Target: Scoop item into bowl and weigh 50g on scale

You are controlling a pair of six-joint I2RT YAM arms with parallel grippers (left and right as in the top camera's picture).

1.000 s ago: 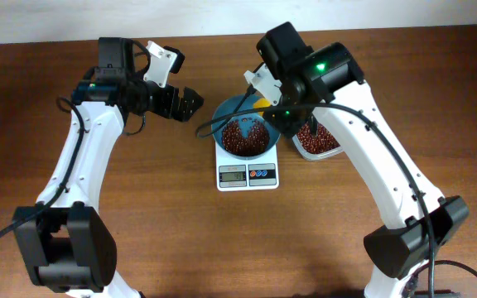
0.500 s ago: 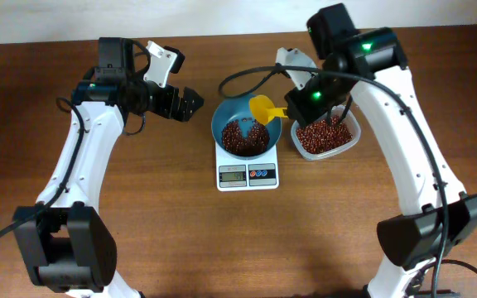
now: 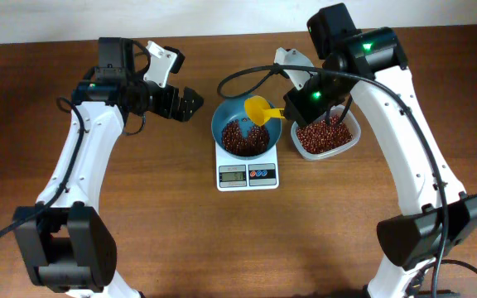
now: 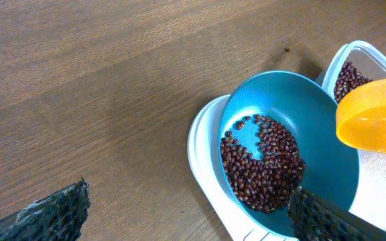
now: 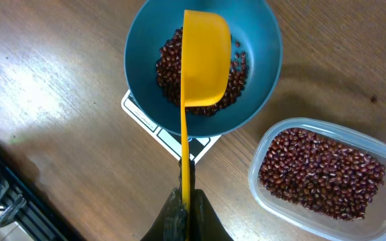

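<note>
The brown surface (image 3: 139, 232) fills the frame. Upper left, the left tool (image 3: 190, 105) gapes empty. The right tool (image 5: 185, 201) clamps the scoop (image 3: 259, 110). At centre, the scale (image 3: 248, 175) carries the bowl (image 3: 220, 124), with the beans (image 3: 243, 139) heaped inside.

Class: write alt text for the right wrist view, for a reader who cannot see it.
The right tool, shut on the handle of a yellow scoop, holds it over a teal bowl of red-brown beans on a white scale. A clear container of more beans stands beside it on the wooden table.
</note>
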